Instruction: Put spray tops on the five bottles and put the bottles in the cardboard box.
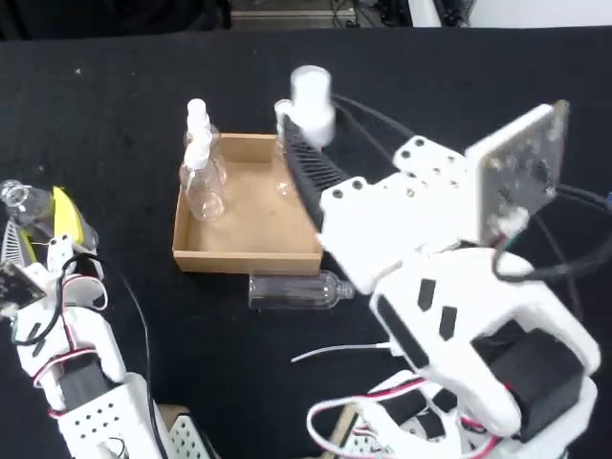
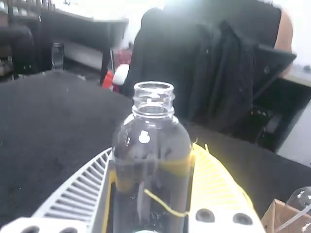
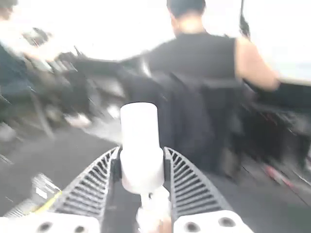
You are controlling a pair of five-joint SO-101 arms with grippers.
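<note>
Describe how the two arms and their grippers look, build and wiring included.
Both arms are white shells around black servos. The left arm carries looped red, black and white wires; the left gripper has ribbed fingers, one white, one yellow. The right arm has black cables and a flat pale plate; the right gripper has dark ribbed fingers.

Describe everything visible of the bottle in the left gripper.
The bottle is clear, plastic-looking, round-shouldered, with a ringed open neck and no spray top. It looks empty. The left gripper is shut on its body, a white ribbed jaw on one side and a yellow one on the other, neck sticking out past them. In the high view it sits well apart from the cardboard box.
</note>
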